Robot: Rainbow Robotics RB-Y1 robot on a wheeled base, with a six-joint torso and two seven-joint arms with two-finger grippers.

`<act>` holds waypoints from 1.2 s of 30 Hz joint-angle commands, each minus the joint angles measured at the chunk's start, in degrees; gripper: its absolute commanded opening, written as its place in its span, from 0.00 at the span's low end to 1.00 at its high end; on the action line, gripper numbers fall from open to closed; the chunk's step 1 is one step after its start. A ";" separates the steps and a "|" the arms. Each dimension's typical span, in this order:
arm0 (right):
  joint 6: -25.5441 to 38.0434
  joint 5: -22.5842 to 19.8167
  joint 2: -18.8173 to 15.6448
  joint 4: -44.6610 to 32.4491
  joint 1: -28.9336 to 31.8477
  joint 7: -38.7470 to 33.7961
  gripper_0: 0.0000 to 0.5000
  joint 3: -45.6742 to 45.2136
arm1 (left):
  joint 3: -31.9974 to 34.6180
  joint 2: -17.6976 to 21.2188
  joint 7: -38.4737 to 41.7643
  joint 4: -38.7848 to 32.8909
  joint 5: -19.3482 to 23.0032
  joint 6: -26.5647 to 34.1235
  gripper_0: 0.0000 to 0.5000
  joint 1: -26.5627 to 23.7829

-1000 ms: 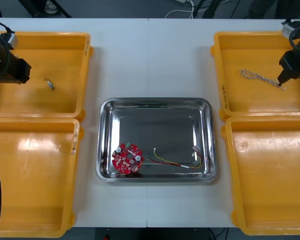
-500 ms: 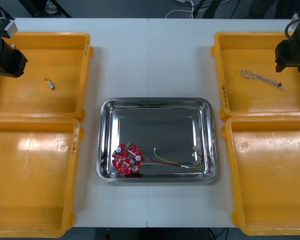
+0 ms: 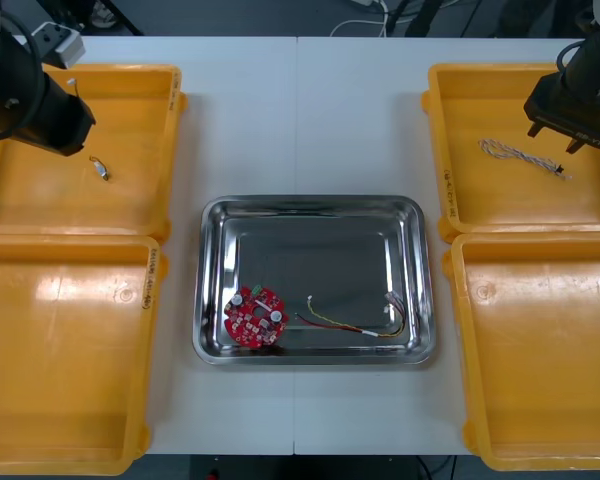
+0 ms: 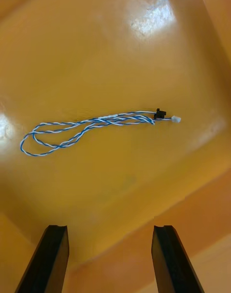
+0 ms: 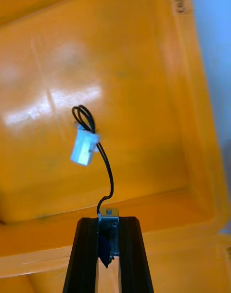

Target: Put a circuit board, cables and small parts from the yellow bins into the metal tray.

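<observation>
A short black cable (image 5: 107,172) with a white connector (image 5: 84,146) has its metal end clamped in my left gripper (image 5: 109,221). This is above the far left yellow bin (image 3: 130,205), where the cable (image 3: 100,168) shows just beyond the left gripper (image 3: 84,145). It is held clear of the bin floor. My right gripper (image 3: 555,140) is open above the far right yellow bin (image 3: 500,205), apart from a twisted blue and white cable (image 3: 520,157) (image 4: 96,124) lying flat there. The metal tray (image 3: 310,202) holds a round red circuit board (image 3: 254,318) and a red and yellow cable (image 3: 350,322).
The two near yellow bins, left (image 3: 60,350) and right (image 3: 540,350), show bare floors. White table (image 3: 300,110) runs between the bins and beyond the tray.
My left arm swung up and right, carrying the black cable with it. My right gripper stayed open above the blue and white cable and shifted slightly left; that cable has not moved.
</observation>
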 commanded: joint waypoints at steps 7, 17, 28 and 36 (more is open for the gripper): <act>-6.18 0.96 0.37 5.49 -4.29 -17.82 1.00 -4.43 | -10.33 -3.49 19.09 -8.10 3.34 0.15 0.00 1.37; -18.22 1.57 0.37 16.30 -7.55 -30.47 1.00 -4.60 | -19.91 -5.16 28.93 -8.81 4.14 -5.38 0.00 1.37; -26.04 2.36 0.37 26.40 -9.92 -34.60 1.00 -8.30 | -28.79 -5.95 34.64 -8.81 3.78 -11.54 0.00 2.95; -26.92 2.01 0.28 29.57 -9.92 -38.47 1.00 -9.53 | -33.44 -5.95 35.96 -8.81 1.41 -14.96 0.00 5.15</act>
